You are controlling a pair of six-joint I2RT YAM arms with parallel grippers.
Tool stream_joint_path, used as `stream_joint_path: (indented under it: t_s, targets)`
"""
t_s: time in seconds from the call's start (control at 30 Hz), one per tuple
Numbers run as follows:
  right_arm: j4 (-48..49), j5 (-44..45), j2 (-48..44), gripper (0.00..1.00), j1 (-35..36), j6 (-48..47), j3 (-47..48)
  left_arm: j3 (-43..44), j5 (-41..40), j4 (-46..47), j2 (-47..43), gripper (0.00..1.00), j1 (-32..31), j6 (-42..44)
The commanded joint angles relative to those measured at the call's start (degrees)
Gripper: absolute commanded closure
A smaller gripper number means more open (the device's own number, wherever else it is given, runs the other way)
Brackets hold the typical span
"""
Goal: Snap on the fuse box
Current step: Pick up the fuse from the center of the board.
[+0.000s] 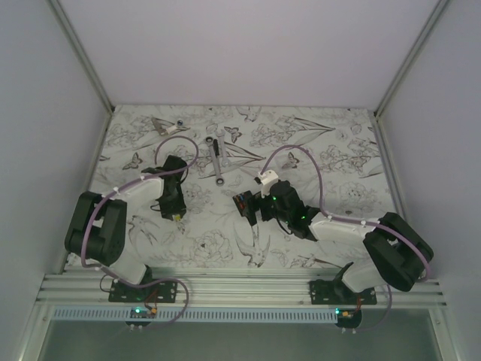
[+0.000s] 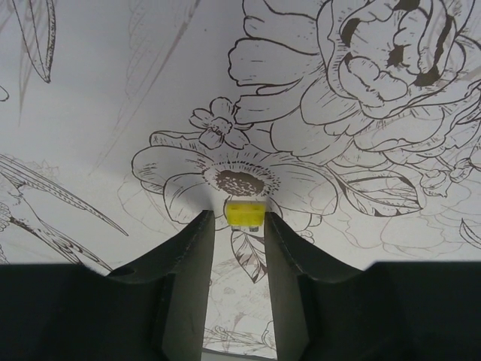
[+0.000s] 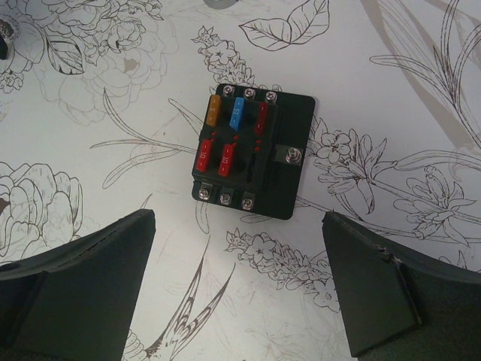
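Your right pincer (image 3: 237,226) hangs wide open over the fuse box (image 3: 252,154), flat on the worktop (image 3: 113,173) just ahead of its fingertips, black with orange, blue and red fuses, while your left pincer (image 2: 239,224) is closing around a yellow fuse (image 2: 243,211).

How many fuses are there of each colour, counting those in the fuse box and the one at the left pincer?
red fuses: 3, in the fuse box
blue fuse: 1
orange fuse: 1
yellow fuse: 1, at the left pincer
Total: 6
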Motion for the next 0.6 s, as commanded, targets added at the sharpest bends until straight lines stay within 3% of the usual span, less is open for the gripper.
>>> stream_joint_path:
  t_s: [0.0, 0.57]
  targets:
    - [-0.1, -0.4, -0.2, 0.0, 0.4, -0.3, 2.0, -0.4, -1.0, -0.6, 1.3, 0.64, -0.2, 0.6]
    - [-0.2, -0.9, -0.5, 0.0, 0.4, -0.4, 1.9, -4.2, 6.2, 4.8, 3.6, 0.68, 3.3, 0.8]
